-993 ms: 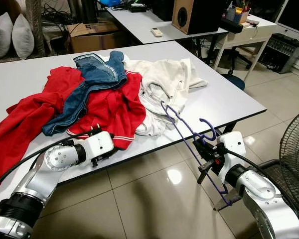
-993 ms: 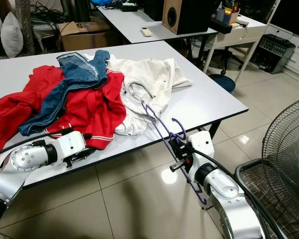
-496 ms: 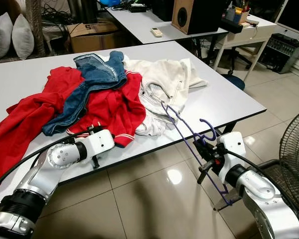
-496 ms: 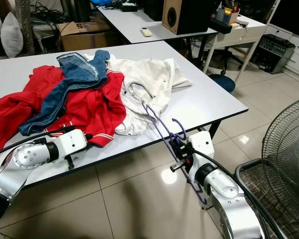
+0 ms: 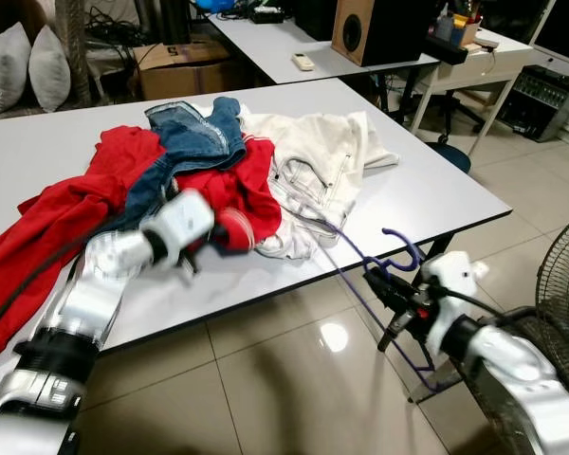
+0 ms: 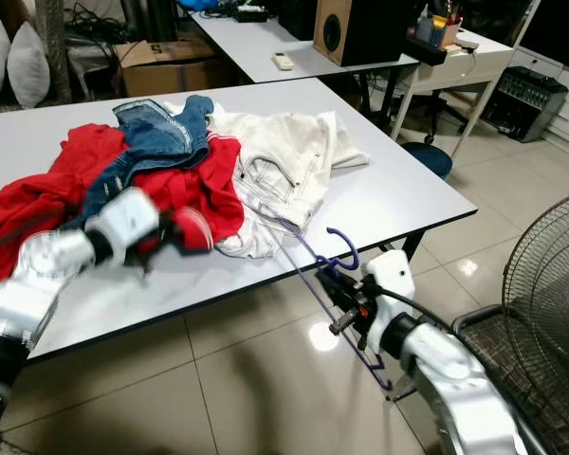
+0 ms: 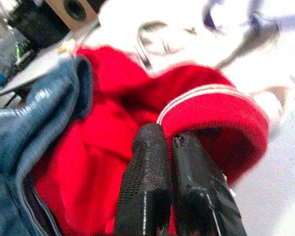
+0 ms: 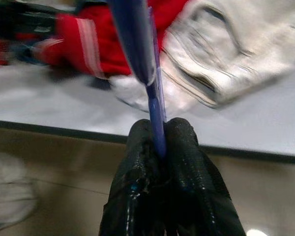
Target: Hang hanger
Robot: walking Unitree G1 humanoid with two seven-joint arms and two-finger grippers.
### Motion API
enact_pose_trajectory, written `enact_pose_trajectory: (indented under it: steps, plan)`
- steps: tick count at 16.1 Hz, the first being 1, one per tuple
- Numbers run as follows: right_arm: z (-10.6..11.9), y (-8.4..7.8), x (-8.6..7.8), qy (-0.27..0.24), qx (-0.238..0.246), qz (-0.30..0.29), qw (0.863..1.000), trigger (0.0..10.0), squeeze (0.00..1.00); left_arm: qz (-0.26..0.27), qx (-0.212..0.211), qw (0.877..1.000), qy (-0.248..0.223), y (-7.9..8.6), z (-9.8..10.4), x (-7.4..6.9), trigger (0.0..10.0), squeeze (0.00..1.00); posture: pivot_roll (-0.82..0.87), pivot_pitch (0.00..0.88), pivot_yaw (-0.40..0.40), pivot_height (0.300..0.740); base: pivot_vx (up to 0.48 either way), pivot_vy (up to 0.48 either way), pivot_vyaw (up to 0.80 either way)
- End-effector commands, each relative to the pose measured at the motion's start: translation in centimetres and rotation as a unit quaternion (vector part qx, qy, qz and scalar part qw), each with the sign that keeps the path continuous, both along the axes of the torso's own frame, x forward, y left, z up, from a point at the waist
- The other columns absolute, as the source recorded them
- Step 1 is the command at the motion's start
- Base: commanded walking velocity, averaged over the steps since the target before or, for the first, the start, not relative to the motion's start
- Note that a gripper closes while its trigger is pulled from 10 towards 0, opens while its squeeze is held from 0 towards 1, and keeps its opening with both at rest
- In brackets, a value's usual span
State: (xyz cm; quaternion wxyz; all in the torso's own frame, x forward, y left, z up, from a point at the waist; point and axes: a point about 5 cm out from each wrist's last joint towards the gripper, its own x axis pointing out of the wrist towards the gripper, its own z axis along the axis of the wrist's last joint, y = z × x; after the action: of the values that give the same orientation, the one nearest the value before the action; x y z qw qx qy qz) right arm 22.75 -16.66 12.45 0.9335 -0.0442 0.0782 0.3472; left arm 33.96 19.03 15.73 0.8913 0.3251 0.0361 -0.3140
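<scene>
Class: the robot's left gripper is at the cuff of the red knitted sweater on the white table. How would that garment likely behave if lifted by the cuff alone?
Probably floppy: the red knitted sweater lies crumpled in soft folds. It may drag, since the blue denim jeans lie across it. The ribbed cuff looks thick, so the left gripper could likely pinch it firmly.
</scene>
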Motion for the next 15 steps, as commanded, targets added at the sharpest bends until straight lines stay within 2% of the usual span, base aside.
enact_pose_trajectory:
  steps: [1, 2, 3, 5, 6, 7, 8, 10, 13, 15]
  plan:
    - [1.0, 0.0, -0.6, 0.000, 0.016, 0.040, 0.999, 10.0, 0.00, 0.002, -0.018, 1.000, -0.023, -0.5, 1.8, 0.7, 0.0, 0.00, -0.08, 0.000, -0.029, 0.740, 0.000, 0.000, 0.00]
    - [1.1, 0.1, -0.9, 0.002, 0.020, 0.057, 0.998, 10.0, 0.00, 0.001, -0.023, 0.999, -0.031, -0.7, 2.6, 1.0, 0.0, 0.00, -0.08, 0.000, -0.029, 0.740, 0.000, 0.000, 0.00]
    - [1.2, 0.6, -1.9, 0.032, 0.020, 0.114, 0.993, 10.0, 0.00, -0.005, -0.037, 0.998, -0.059, -1.4, 5.3, 2.0, 0.0, 0.00, -0.07, 0.000, -0.033, 0.740, 0.000, 0.000, 0.00]
    - [0.8, 0.9, -2.5, 0.054, 0.006, 0.146, 0.988, 10.0, 0.00, -0.014, -0.035, 0.996, -0.075, -1.9, 6.7, 2.3, 0.0, 0.00, -0.07, 0.000, -0.033, 0.740, 0.000, 0.000, 0.00]
    - [0.7, 1.1, -2.6, 0.057, 0.004, 0.152, 0.987, 10.0, 0.00, -0.025, -0.032, 0.996, -0.084, -2.3, 7.6, 2.3, 0.0, 0.00, -0.07, 0.000, -0.033, 0.740, 0.000, 0.000, 0.00]
    - [0.5, 1.1, -2.0, 0.051, 0.005, 0.130, 0.990, 10.0, 0.00, -0.046, -0.029, 0.995, -0.087, -2.9, 8.4, 2.0, 0.0, 0.00, -0.07, 0.000, -0.032, 0.740, 0.000, 0.000, 0.00]
    - [0.0, 1.0, -1.1, 0.050, 0.002, 0.092, 0.994, 10.0, 0.00, -0.063, -0.021, 0.994, -0.084, -3.3, 8.8, 1.6, 0.0, 0.00, -0.07, 0.000, -0.031, 0.740, 0.000, 0.000, 0.00]
    - [-0.6, 0.9, 0.1, 0.064, 0.011, 0.058, 0.996, 10.0, 0.00, -0.082, -0.014, 0.994, -0.074, -3.8, 9.3, 1.1, 0.0, 0.00, -0.07, 0.000, -0.032, 0.740, 0.000, 0.000, 0.00]
    - [-0.5, 1.4, 0.9, 0.065, 0.022, 0.071, 0.995, 10.0, 0.00, -0.109, -0.007, 0.993, -0.051, -5.0, 9.1, 0.4, 0.0, 0.00, -0.06, 0.000, -0.043, 0.740, 0.000, 0.000, 0.00]
    - [0.0, 2.1, 1.2, 0.063, 0.029, 0.097, 0.993, 10.0, 0.00, -0.102, 0.004, 0.994, -0.047, -5.7, 8.1, 0.5, 0.0, 0.00, -0.06, 0.000, -0.054, 0.740, 0.000, 0.000, 0.00]
